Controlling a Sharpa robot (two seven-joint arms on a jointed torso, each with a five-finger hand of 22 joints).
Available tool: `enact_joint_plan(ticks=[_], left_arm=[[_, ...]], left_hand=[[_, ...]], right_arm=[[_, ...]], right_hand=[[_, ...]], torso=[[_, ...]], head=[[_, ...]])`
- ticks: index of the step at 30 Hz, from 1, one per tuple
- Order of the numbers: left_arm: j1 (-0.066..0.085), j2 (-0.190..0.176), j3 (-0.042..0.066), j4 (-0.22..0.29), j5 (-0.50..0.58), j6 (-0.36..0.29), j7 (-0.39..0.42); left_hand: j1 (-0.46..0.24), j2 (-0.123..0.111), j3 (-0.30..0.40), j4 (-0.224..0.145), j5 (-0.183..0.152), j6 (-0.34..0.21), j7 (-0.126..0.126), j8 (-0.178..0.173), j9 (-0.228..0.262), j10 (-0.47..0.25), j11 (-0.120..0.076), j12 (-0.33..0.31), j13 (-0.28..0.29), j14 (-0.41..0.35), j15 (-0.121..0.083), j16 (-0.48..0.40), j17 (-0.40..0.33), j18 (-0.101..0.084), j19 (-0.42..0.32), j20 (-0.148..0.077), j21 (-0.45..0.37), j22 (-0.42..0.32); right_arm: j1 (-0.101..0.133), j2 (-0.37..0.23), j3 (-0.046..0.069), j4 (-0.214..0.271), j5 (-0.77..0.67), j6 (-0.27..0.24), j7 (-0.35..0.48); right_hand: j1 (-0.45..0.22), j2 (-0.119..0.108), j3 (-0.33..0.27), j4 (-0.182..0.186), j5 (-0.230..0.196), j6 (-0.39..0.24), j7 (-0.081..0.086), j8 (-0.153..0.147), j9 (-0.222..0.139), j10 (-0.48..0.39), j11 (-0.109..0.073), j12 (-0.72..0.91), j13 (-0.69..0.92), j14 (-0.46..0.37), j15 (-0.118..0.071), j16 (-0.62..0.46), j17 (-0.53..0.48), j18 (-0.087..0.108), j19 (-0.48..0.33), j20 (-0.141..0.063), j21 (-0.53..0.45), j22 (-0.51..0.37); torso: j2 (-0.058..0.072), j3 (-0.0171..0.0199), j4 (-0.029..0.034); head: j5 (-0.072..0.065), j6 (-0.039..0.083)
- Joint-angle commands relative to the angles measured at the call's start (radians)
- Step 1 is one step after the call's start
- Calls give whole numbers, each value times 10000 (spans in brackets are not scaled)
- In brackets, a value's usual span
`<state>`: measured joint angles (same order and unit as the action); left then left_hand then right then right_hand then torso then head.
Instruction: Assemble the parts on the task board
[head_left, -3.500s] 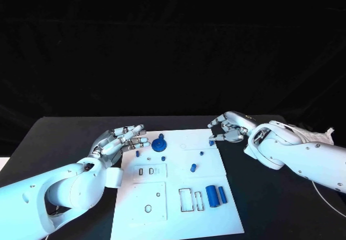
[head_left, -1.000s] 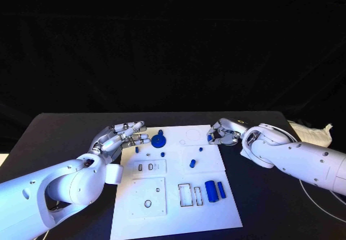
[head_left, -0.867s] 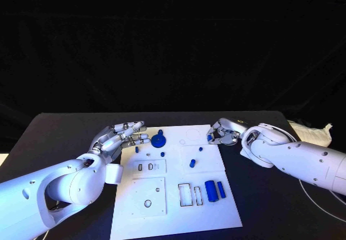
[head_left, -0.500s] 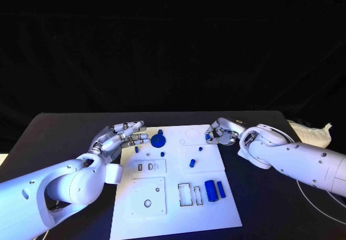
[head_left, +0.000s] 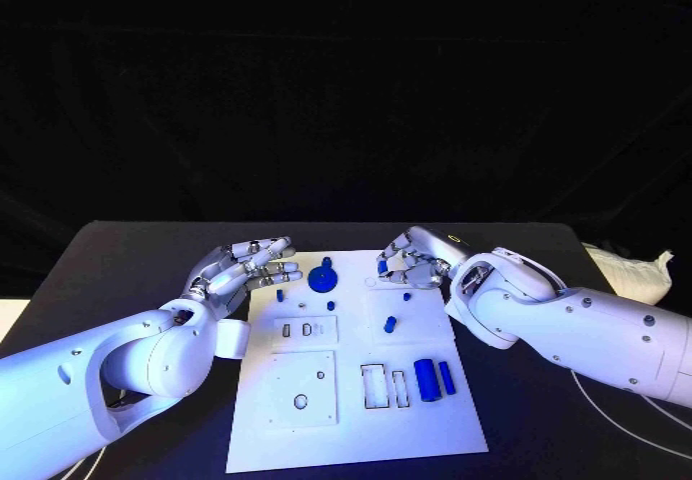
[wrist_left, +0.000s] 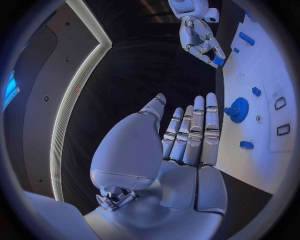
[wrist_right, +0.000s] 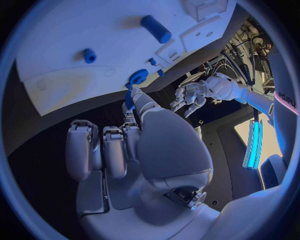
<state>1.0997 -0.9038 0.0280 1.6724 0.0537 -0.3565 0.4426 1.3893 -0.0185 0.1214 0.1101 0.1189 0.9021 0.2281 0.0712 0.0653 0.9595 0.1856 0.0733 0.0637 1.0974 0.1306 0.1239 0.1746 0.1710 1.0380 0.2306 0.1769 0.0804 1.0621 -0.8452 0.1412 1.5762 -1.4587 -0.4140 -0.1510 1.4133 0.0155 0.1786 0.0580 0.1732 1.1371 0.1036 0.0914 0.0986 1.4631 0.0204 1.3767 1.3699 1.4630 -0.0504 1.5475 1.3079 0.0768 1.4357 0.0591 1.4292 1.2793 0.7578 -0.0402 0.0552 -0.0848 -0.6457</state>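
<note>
- We are holding a small blue peg (head_left: 384, 267) pinched in our right hand (head_left: 410, 264), above the far part of the board (head_left: 351, 420), beside the faint round outline there; the other fingers are curled in.
- Our left hand (head_left: 245, 268) is hovering released, fingers apart, over the board's left far edge, near the gear (head_left: 322, 279).
- The right hand is plainly nearer the far-middle sockets; a socket for the peg probably lies just below and toward us.
- We cannot tell the peg's long axis for certain; in the right wrist view it is running along the fingertip.
- The two cylinders (head_left: 434, 377) are lying close together, near us; the worktop (head_left: 130, 250) beyond the board is giving room.
</note>
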Motion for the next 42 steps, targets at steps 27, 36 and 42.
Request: enact_joint_plan(ticks=[27,36,42], left_arm=[[-1,148,-4,-410,6,222,122],[-1,162,-4,-397,8,240,103],[-2,166,-5,-410,9,250,97]], left_hand=[[17,118,15,-62,-31,-14,88,-66,-11,-21,26,-28,-13,-70,33,-57,14,74,35,34,-59,-13],[17,118,15,-62,-31,-14,88,-66,-11,-21,26,-28,-13,-70,33,-57,14,74,35,34,-59,-13],[17,118,15,-62,-31,-14,88,-66,-11,-21,26,-28,-13,-70,33,-57,14,74,35,34,-59,-13]], right_arm=[[-1089,2363,-544,103,-2069,528,-1880],[-1174,2456,-546,-35,-2451,498,-2013],[-1192,2386,-547,16,-2725,505,-2126]], right_hand=[[-71,149,108,32,81,185,-111,15,29,201,-101,-136,619,955,-70,-45,2049,-157,0,-87,0,-35],[-92,129,113,28,83,174,-107,5,27,195,-99,-148,613,952,-70,-51,2037,-157,-1,-88,-3,-38],[-101,120,115,27,83,171,-106,1,26,198,-98,-142,617,953,-69,-49,2041,-156,-3,-88,-6,-43]], torso=[[-188,-96,146],[-186,-85,124],[-186,-77,123]], head=[[431,-424],[462,-519],[440,-553]])
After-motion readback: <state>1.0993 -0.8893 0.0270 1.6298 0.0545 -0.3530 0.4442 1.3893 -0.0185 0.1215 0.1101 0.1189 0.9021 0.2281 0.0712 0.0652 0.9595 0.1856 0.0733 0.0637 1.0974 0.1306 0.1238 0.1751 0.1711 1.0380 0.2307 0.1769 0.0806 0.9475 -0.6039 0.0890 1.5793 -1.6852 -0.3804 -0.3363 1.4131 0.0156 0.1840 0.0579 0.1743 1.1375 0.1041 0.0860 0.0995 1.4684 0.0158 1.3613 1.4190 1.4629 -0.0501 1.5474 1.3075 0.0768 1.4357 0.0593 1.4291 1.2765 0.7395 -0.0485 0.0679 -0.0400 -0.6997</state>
